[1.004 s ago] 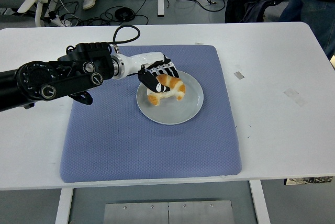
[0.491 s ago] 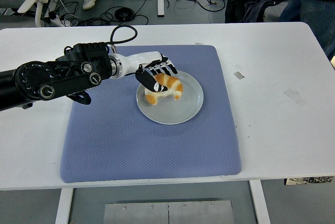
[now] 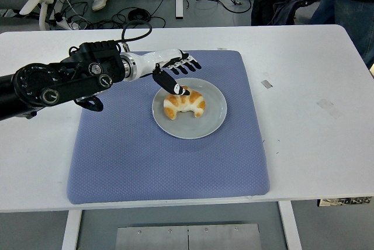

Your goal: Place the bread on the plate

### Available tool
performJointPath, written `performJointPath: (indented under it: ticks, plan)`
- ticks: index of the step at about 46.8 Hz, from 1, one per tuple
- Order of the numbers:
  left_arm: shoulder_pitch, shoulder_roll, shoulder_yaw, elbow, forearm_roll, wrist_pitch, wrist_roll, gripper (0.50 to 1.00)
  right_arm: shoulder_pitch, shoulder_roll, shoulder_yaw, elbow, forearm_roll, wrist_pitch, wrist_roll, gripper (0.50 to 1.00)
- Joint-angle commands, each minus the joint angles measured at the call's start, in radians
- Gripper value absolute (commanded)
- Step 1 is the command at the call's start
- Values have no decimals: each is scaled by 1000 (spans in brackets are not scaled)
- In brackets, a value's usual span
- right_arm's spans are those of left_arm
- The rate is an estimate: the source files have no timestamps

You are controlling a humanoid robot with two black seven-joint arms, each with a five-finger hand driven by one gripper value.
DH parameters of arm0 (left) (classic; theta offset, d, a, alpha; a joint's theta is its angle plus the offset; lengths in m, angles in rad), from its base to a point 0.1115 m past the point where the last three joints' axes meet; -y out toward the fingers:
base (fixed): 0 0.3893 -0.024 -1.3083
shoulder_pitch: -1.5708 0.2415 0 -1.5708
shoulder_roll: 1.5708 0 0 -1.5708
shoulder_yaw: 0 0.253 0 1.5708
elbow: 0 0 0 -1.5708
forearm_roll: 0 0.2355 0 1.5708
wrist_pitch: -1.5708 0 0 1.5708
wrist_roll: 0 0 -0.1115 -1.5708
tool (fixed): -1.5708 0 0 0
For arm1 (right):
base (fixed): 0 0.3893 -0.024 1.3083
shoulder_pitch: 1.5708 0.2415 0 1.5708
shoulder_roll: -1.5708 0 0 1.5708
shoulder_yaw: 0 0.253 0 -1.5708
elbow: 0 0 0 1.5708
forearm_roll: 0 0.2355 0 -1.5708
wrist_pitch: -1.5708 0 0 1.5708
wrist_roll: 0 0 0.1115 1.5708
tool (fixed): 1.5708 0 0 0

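Note:
A golden croissant-shaped bread (image 3: 184, 104) lies on the white plate (image 3: 211, 122), toward its left half. The plate sits on a blue mat (image 3: 163, 156) in the middle of the table. My left hand (image 3: 179, 72) hovers at the plate's upper left rim with its fingers spread and nothing in them. Its thumb reaches down over the bread's top edge; whether it touches is unclear. The black left arm (image 3: 58, 83) comes in from the left edge. The right arm is out of view.
Two bits of tape (image 3: 266, 83) lie on the white table (image 3: 304, 145) right of the mat. A person's legs and shoes, cables and a chair base show on the floor beyond the far edge.
The left hand has let go of the bread, spread its fingers and otherwise barely moved. The bread now rests flat on the plate.

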Motion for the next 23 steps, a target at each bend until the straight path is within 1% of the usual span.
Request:
performJointPath:
  ticks: [1,7,13,17,23]
  plan:
    - [-3,18,-14,1,-48,4,-5,816,0,0,0,0,0,0,0,1000]
    - [-10,63,-33,1,-91,4,-6,816,0,0,0,0,0,0,0,1000]
    - [-1,103,-92,1,-110,-2,-10,816,0,0,0,0,0,0,0,1000]
    - [4,119,-138,1,-123,-5,-10,818,0,0,0,0,0,0,0,1000]
    - [7,123,-168,3,-159,-5,-11,818,0,0,0,0,0,0,0,1000]
